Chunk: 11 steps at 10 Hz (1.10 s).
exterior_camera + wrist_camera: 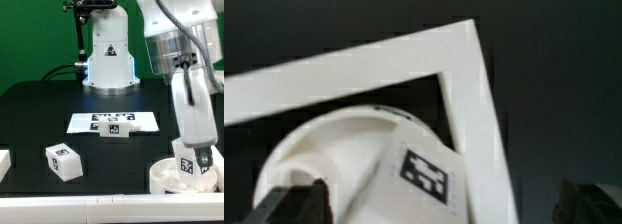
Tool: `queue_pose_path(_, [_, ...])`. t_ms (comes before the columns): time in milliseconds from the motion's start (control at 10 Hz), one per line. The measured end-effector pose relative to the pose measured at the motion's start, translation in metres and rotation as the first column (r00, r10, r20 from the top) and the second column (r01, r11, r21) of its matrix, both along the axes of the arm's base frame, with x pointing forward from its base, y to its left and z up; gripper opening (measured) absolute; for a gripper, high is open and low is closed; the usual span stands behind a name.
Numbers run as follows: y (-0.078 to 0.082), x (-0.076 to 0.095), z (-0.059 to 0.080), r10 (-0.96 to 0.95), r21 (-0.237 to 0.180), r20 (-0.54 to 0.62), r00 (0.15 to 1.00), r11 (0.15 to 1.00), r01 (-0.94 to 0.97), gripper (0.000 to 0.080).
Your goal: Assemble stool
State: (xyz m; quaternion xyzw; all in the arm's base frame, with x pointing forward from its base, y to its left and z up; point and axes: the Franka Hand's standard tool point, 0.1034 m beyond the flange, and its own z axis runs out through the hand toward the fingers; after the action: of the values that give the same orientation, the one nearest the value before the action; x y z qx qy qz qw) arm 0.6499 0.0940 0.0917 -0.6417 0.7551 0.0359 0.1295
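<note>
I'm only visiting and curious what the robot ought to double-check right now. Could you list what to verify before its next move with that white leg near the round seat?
1. Leg between the fingers of the gripper: ok, as the wrist view shows.
2. Firm grip on the leg: no; the gripper is open.
3. Leg at the seat disc: ok in the exterior view.
4. Leg lined up with a socket: cannot tell; the sockets are hidden.
5. Tagged white block out of the way: ok, it lies apart toward the exterior view's left.
6. Marker board clear of the arm: ok.
</note>
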Motion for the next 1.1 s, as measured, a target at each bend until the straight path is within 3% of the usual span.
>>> queue_pose_path(200, [0.010, -0.005, 0.015, 0.282, -0.012, 0.005, 0.959, 0.959, -0.282, 0.0648])
queue_pose_path(500, [0.006, -0.004, 0.012, 0.447, -0.058, 0.043, 0.893, 0.894, -0.445, 0.0649])
queue_pose_path(700, [0.010, -0.006, 0.018, 0.687, -0.103, 0.026, 0.727, 0.725, -0.681, 0.0649])
queue_pose_path(900, [0.008, -0.005, 0.018, 0.922, -0.188, 0.039, 0.384, 0.385, -0.904, 0.0649])
queue_pose_path(1000, [0.006, -0.007, 0.012, 0.958, -0.197, 0.039, 0.284, 0.286, -0.938, 0.0649])
queue_pose_path(1100, [0.004, -0.007, 0.011, 0.970, -0.205, 0.036, 0.239, 0.241, -0.948, 0.0649])
